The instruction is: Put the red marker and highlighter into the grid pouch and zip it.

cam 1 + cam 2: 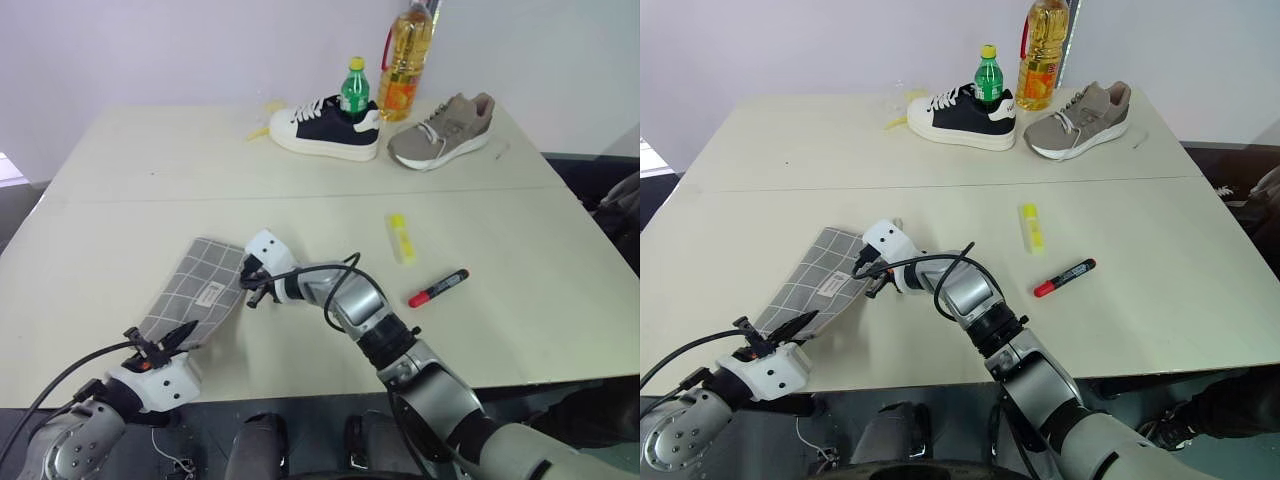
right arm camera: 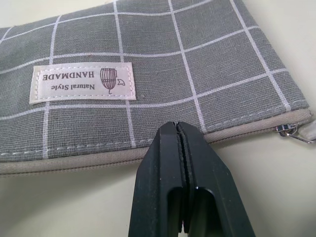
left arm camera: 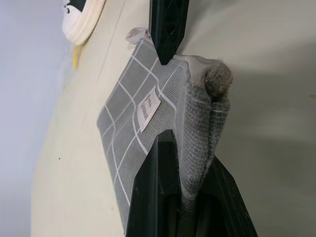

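The grid pouch [image 1: 195, 290] sits tilted near the front edge of the desk [image 1: 330, 190], on the robot's left. It is woven grey fabric with thin white grid lines, a small stitched white label and a beige zip band along one long edge; the metal zip pull [image 2: 289, 131] sits at one end of that band. The left gripper [image 1: 180, 338] is pressed together on the pouch's near end, and the left wrist view shows the cloth bunched and folded between the black fingers [image 3: 158, 192]. The right gripper [image 2: 180, 129] is pressed together with nothing between its fingers, its tip resting at the zip band partway along the pouch. The pouch should handle as light, soft and limp: it will crumple under a pinch, so one end must be anchored while the pull is drawn along the band. The best hold for opening is judged to be the small pull itself. The highlighter [image 1: 401, 238], short, stubby and bright yellow, and the red marker [image 1: 438, 288], slim with a black barrel and red cap, lie on the desk well apart from the pouch, on the robot's right. Both look rigid, smooth and light, best pinched across mid-barrel.
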